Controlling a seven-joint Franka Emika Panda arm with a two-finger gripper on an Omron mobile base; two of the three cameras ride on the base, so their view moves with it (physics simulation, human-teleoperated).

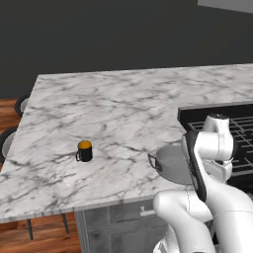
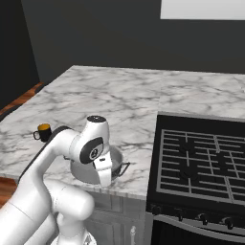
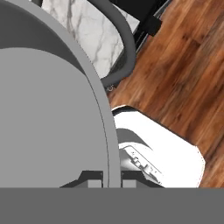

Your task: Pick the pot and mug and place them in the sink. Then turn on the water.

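The grey metal pot is at the front edge of the marble counter, just left of the stove. My gripper is shut on the pot's thin rim, one finger inside and one outside; its loop handle curves away above. In the right base view the hand reaches down into the pot. Whether the pot rests on the counter or hangs just above it I cannot tell. The black mug with an orange top stands upright to the left, apart from the pot. The sink and the water are out of view.
A black stove with grates sits right of the pot. Dark stools stand off the counter's left end. Wood floor lies below the counter's front edge.
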